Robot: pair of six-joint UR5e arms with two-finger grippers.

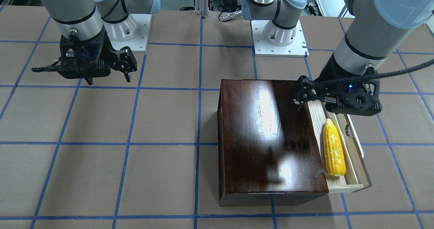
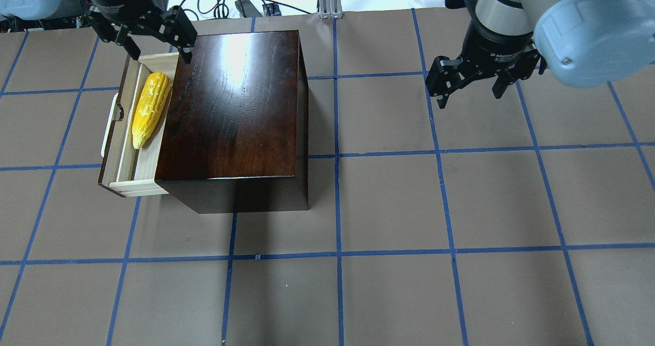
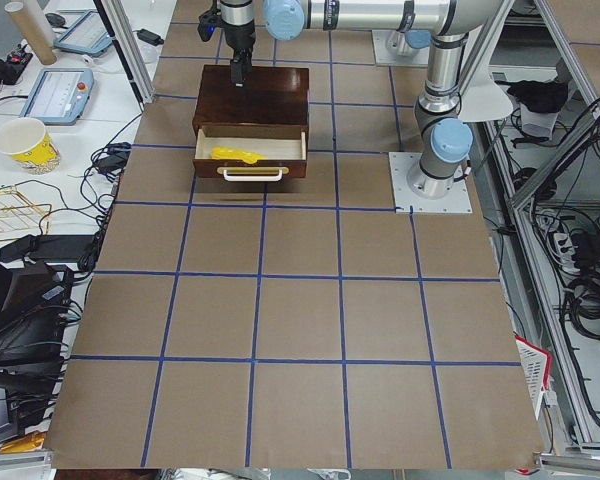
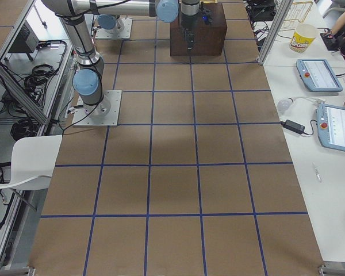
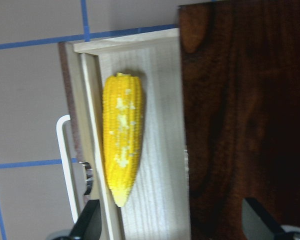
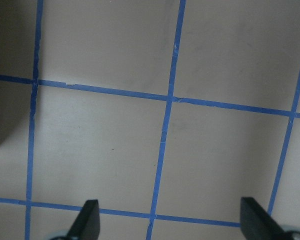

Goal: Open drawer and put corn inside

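The drawer [image 2: 135,187] is pulled out of the glossy dark-brown box [image 2: 235,105] toward the table's left side. The yellow corn [image 2: 148,108] lies lengthwise inside it, as the left wrist view [image 5: 122,145] and the front view [image 1: 334,147] also show. The white handle [image 5: 65,165] is on the drawer's front panel. My left gripper [image 2: 159,55] hovers above the drawer's far end, open and empty. My right gripper [image 2: 469,98] is open and empty above bare table to the right of the box.
The table is brown paper with a blue tape grid [image 6: 165,100]. The arm bases [image 1: 279,36] stand at the robot's edge. Side benches hold tablets [image 4: 319,75] and a yellow cup [image 3: 25,145].
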